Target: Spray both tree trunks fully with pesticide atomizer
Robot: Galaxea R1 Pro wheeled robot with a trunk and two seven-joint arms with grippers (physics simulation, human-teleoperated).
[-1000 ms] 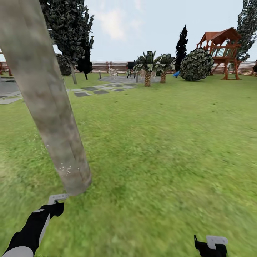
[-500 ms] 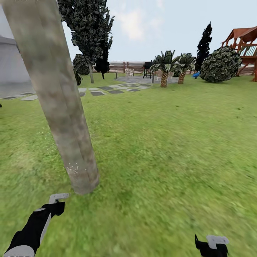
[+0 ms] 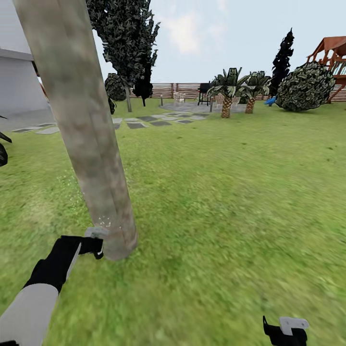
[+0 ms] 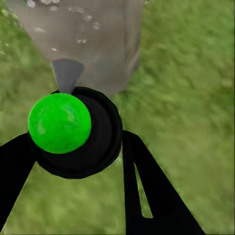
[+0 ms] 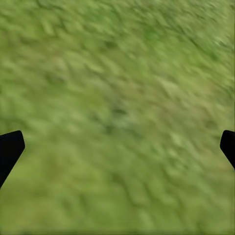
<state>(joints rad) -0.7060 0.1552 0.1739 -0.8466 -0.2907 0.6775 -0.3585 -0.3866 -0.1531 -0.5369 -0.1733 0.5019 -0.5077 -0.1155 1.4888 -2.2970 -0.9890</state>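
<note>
Green lawn (image 3: pixel 230 202) runs back to a slatted wooden fence (image 3: pixel 185 89), with grey paving stones (image 3: pixel 144 121), two short palms (image 3: pixel 238 91), a round bush (image 3: pixel 305 86) and a red play tower (image 3: pixel 334 53) far off. Close ahead stands a thick mottled tree trunk (image 3: pixel 81 120); a second tree (image 3: pixel 126 43) rises well behind. The left gripper (image 3: pixel 93 242) has its fingers (image 4: pixel 147 191) closed around the pesticide atomizer (image 4: pixel 73 132), nozzle just beside the trunk's base. The right gripper (image 3: pixel 286 329) hangs over grass, fingers spread wide.
</note>
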